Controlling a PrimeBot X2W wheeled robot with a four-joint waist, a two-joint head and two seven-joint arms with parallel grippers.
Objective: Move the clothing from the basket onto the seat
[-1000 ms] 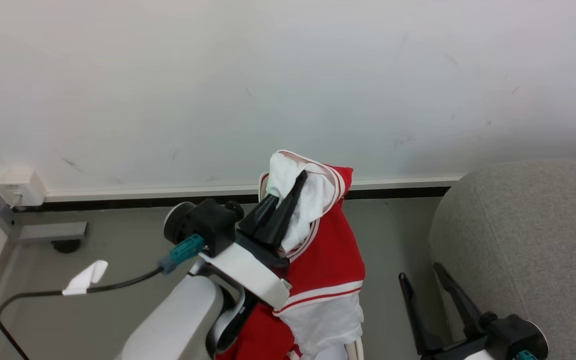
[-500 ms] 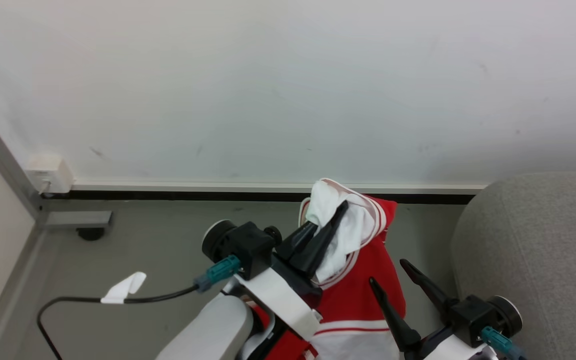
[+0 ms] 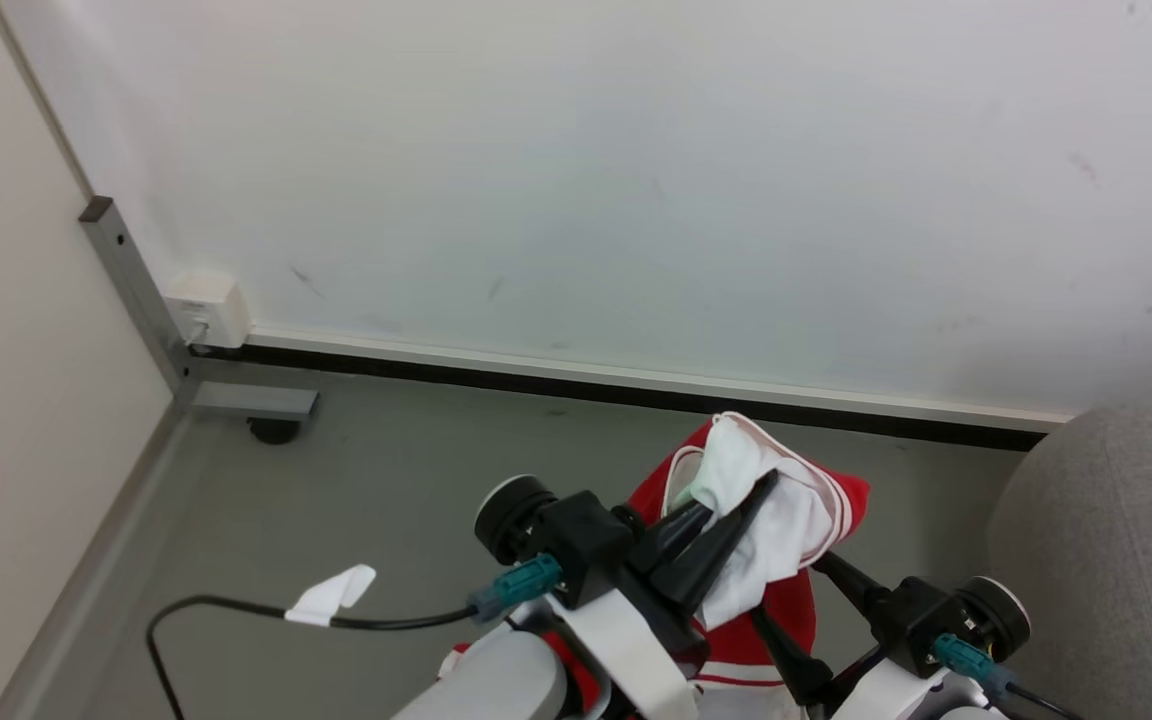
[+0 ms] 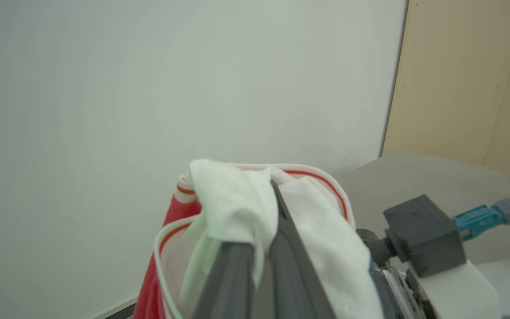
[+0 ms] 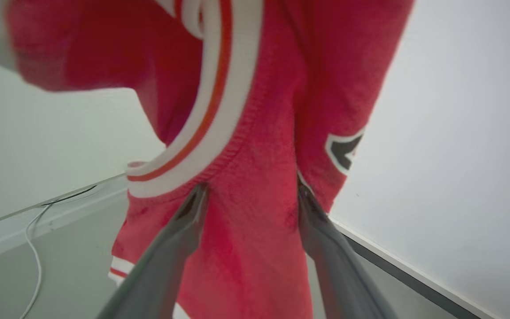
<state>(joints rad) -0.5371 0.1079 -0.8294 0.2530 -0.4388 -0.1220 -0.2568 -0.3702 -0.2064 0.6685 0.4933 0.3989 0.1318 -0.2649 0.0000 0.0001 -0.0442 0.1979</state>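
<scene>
The red and white clothing [image 3: 841, 495] hangs in the air above the grey floor, with my left gripper [image 3: 736, 497] shut on its white top fold. The left wrist view has the same white fabric [image 4: 233, 195] pinched between the closed fingers. My right gripper [image 3: 789, 590] stands open just right of it. In the right wrist view the hanging red cloth [image 5: 255, 133] lies between the spread fingertips [image 5: 202, 192]. The grey seat [image 3: 1116, 560] is at the right edge, and its rounded corner [image 4: 427, 177] shows to the right of the garment. The basket is out of view.
A white wall with a black baseboard [image 3: 636, 388] runs across the back. At the left are a beige panel [image 3: 16, 400], a socket box [image 3: 206, 308] and a metal foot with a caster [image 3: 261, 405]. A black cable with a white tag [image 3: 331, 597] hangs from my left gripper's camera.
The head camera has swung, shifting the whole scene. My right gripper has come up beside the garment, its open fingers now either side of the red cloth. The left gripper keeps its hold.
</scene>
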